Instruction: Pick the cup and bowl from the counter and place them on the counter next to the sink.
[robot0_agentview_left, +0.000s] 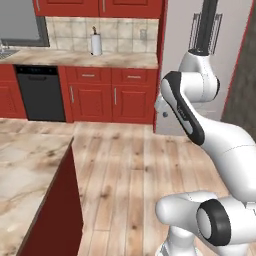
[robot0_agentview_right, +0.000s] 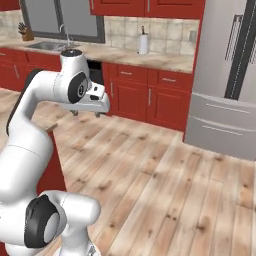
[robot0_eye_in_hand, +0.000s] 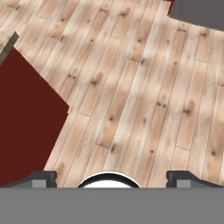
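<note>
1. My claw (robot0_eye_in_hand: 112, 177) hangs over bare wooden floor (robot0_eye_in_hand: 131, 87), its two dark fingertips (robot0_eye_in_hand: 41, 178) standing wide apart with nothing between them: it is open and empty.

2. In the right base view the claw (robot0_agentview_right: 86, 113) sits at the end of the folded arm, pointing down, well above the floor boards.

3. I cannot see the cup or the bowl from here, so I cannot say where either one lies relative to the claw.

4. The sink (robot0_agentview_right: 49, 46) is far ahead of the claw and to its left, set in the long counter (robot0_agentview_right: 160, 61) along the back wall. A paper towel roll (robot0_agentview_right: 143, 44) stands on that counter, further right, towards the fridge (robot0_agentview_right: 225, 75).

5. Just to the left of the claw is the dark red side of an island (robot0_eye_in_hand: 26, 127), with a nearer stretch of stone top (robot0_agentview_left: 25, 175) above it.

6. My judgement on handling: the cup should be light, rigid and smooth-sided, so I would close across its middle, gently enough not to squirt it out. The bowl is wide and shallow, too broad to span, so I would pinch its rim with one finger inside and one outside, and carry it level.
</note>
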